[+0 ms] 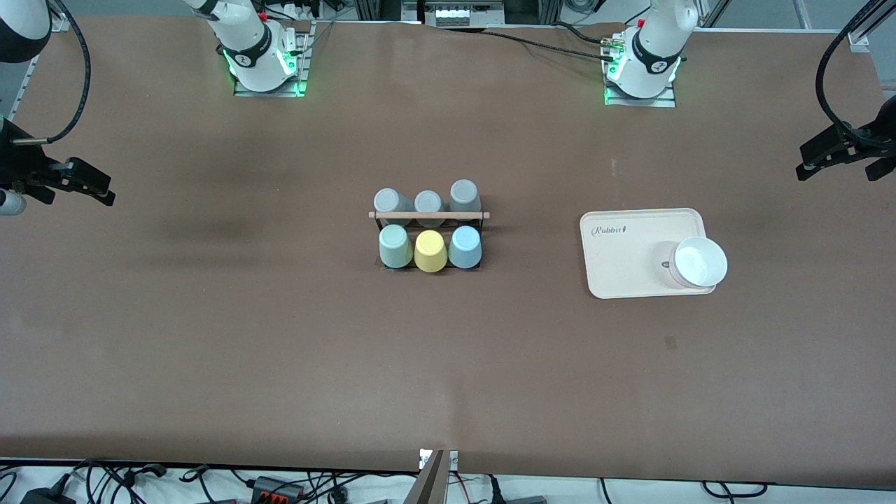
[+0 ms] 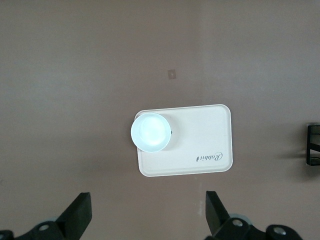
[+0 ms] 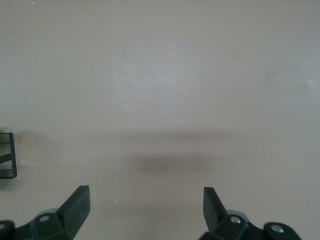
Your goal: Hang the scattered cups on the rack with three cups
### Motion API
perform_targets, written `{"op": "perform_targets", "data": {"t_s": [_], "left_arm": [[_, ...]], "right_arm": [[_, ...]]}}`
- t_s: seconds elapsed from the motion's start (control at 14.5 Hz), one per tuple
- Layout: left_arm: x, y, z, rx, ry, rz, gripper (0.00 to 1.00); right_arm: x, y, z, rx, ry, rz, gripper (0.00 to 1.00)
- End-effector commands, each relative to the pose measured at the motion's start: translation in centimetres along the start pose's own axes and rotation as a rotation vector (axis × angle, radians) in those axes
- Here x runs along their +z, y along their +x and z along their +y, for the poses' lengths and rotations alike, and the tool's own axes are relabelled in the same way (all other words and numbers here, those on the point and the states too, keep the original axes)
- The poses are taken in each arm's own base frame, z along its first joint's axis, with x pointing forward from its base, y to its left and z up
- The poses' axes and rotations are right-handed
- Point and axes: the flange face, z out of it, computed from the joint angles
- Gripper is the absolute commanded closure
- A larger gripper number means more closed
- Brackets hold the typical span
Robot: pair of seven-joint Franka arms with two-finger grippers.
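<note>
Both grippers wide open and holding nothing: left gripper (image 1: 840,150) up over the left arm's end of the table (image 1: 210,336), right gripper (image 1: 66,182) up over the right arm's end, each arm well clear of the work and waiting. Going down in size, beige tray (image 1: 630,245) toward the left arm's end, white bowl (image 1: 698,262) sitting on its corner nearer the front camera, no part in this job. At mid-table the rack (image 1: 428,215), wooden rod across its top, apparently full: three grey cups (image 1: 428,201) in the row farther from the front camera, then mint green cup (image 1: 395,246), yellow cup (image 1: 430,250) and light blue cup (image 1: 465,246) in the nearer row, all mouth-down. No cup loose anywhere on the table. Hard to tell from above whether each sits fully on its peg, but looks seated. Judged done, nothing left but to stay parked.
</note>
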Motion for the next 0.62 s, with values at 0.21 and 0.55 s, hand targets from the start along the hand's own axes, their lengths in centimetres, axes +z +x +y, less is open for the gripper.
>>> {"op": "perform_targets", "data": {"t_s": [0.21, 0.55], "left_arm": [[-0.6, -0.1, -0.14, 0.012, 0.005, -0.002, 0.0], [-0.6, -0.1, -0.14, 0.012, 0.005, -0.002, 0.0]], "right_arm": [[-0.14, -0.89, -0.33, -0.012, -0.008, -0.019, 0.0], [-0.59, -1.06, -0.31, -0.011, -0.008, -0.011, 0.0]]}}
